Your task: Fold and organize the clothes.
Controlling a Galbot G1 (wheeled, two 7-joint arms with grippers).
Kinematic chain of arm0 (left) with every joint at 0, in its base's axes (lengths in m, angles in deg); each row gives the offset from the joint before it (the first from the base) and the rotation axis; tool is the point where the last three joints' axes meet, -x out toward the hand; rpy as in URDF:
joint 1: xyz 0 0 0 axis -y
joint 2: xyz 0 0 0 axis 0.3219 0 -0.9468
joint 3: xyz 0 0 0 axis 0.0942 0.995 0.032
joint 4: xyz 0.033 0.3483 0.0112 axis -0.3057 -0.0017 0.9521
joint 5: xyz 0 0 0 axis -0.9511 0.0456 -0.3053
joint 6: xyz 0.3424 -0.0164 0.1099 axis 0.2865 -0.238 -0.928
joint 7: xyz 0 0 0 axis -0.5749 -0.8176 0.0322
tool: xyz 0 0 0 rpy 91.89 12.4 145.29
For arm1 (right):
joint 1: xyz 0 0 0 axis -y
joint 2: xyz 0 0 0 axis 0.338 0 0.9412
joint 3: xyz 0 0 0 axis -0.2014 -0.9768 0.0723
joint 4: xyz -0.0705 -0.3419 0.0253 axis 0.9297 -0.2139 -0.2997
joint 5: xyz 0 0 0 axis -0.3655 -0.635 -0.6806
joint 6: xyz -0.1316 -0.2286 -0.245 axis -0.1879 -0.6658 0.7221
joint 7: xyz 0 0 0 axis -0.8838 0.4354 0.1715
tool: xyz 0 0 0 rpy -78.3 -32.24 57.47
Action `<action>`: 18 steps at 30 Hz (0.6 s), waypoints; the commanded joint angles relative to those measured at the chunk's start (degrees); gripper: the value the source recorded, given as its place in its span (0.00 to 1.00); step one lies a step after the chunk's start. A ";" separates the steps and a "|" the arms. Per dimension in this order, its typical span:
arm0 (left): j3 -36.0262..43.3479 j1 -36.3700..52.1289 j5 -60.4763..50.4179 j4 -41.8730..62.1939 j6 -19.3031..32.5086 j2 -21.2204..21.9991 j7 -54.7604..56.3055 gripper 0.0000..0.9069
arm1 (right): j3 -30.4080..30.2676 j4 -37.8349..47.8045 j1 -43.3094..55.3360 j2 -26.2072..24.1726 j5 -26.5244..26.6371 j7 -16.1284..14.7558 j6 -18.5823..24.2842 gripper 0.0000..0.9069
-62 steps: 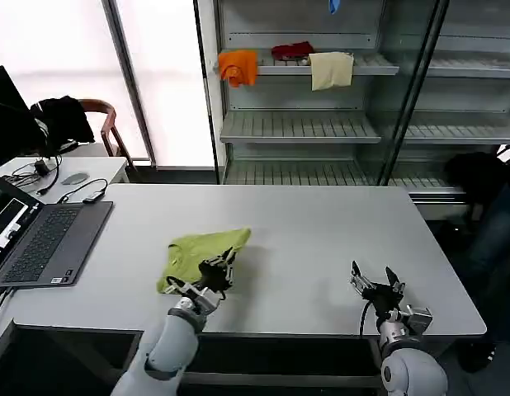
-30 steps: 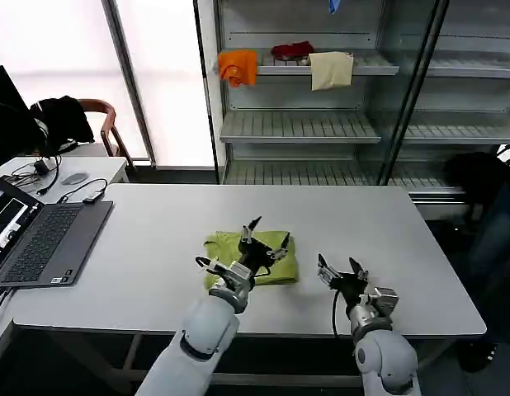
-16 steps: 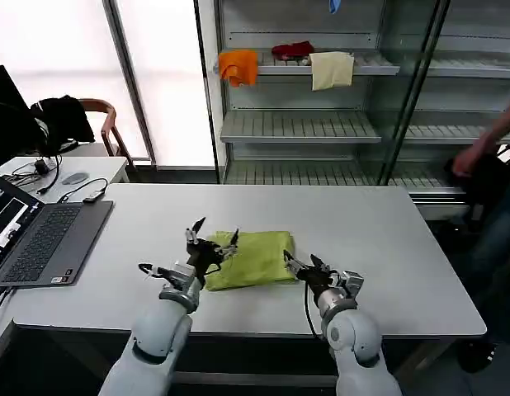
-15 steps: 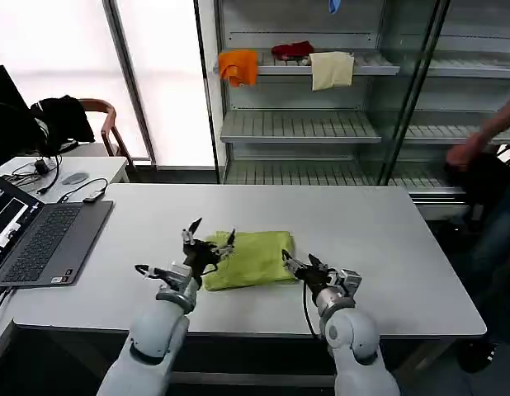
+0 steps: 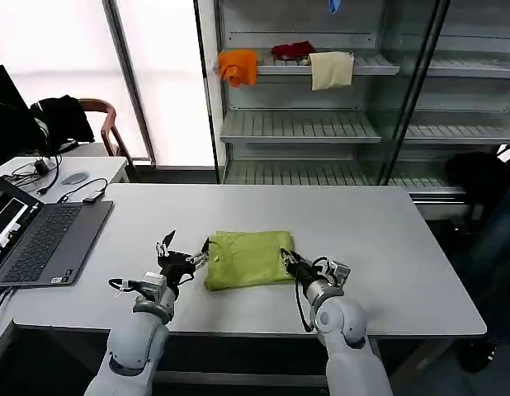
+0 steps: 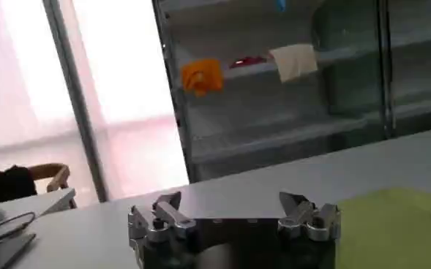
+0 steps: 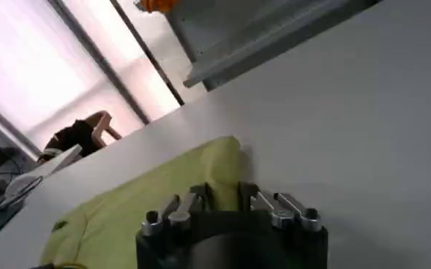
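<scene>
On table, left claw (image 5: 182, 250) spread wide beside folded T-shirt (image 5: 248, 258); right claw (image 5: 289, 261) narrowly apart at shirt's edge.

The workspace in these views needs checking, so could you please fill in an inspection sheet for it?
Surface: white table, mostly bare.
Job's things: green T-shirt lies folded into a flat rectangle near the table's front edge.
Clutter: open laptop at the table's left end.
Grippers: left gripper open, just left of the T-shirt; right gripper at the T-shirt's right edge, its fingers close together.
Cables: one from the laptop's rear corner; more on the side table.
Surroundings: shelving behind holds orange, red and cream cloths; a chair with a black garment stands at the left.
</scene>
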State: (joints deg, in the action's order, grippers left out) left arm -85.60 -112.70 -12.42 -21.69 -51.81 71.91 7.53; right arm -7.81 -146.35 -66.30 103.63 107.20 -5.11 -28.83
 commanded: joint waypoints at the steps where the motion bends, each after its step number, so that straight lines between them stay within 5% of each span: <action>1: -2.08 -1.32 0.49 0.41 0.21 -0.29 -0.01 1.00 | 0.33 -1.34 -0.73 -0.72 2.04 1.64 -0.41 0.00; 10: -2.22 -1.32 0.55 0.95 0.83 -0.29 -0.12 1.00 | 3.41 -4.77 -5.03 -2.99 1.92 1.46 -0.47 0.00; 14: -2.16 -1.20 0.75 1.10 0.91 -0.26 -0.12 1.00 | 4.50 -6.01 -6.42 -3.31 -0.35 -1.00 -0.46 0.02; 15: -2.15 -1.18 1.00 1.08 0.89 -0.23 -0.14 1.00 | 4.72 -6.09 -6.52 -3.10 -2.34 -2.28 -0.40 1.00; 18: -2.23 -1.07 2.80 0.71 0.91 -0.20 -0.13 1.00 | 5.76 -7.10 -7.07 -2.08 -7.07 -5.76 -0.31 1.00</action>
State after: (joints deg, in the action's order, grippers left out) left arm -87.38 -113.66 -11.62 -20.62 -50.95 71.77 7.43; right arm -4.70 -150.61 -70.68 101.37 107.80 -5.03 -29.18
